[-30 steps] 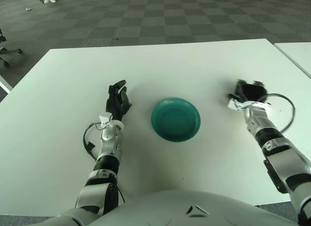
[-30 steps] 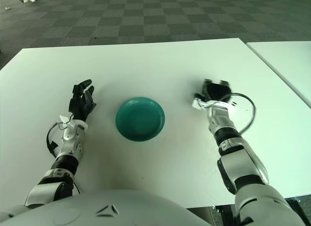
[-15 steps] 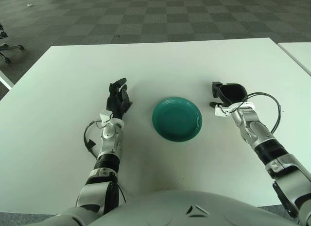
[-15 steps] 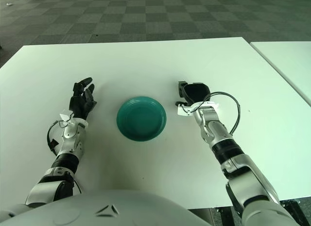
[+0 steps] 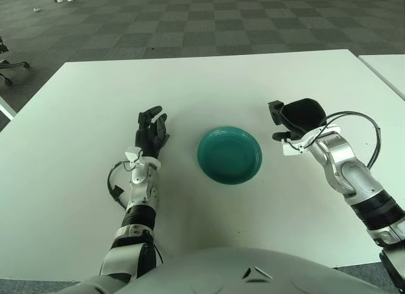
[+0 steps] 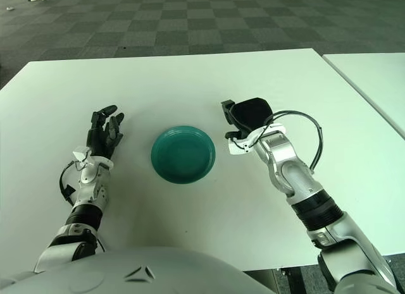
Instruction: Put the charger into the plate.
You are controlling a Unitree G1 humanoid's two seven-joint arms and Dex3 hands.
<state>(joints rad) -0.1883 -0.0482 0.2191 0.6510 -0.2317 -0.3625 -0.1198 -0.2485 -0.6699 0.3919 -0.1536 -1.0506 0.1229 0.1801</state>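
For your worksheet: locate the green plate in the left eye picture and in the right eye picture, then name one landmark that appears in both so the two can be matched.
Left eye view: the plate lies just right of centre, on the white table.
Right eye view: the plate lies left of centre.
Shared landmark: the right hand, raised just right of the plate in both views; the left hand shows to the plate's left.

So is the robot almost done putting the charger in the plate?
Not yet. The green plate holds nothing. The right robot hand is raised beside the plate's right edge, curled as if gripping something, but the charger itself is hidden, so I can't confirm it's held. The left robot hand shows idle left of the plate. Left to do: reach over the plate and let go.
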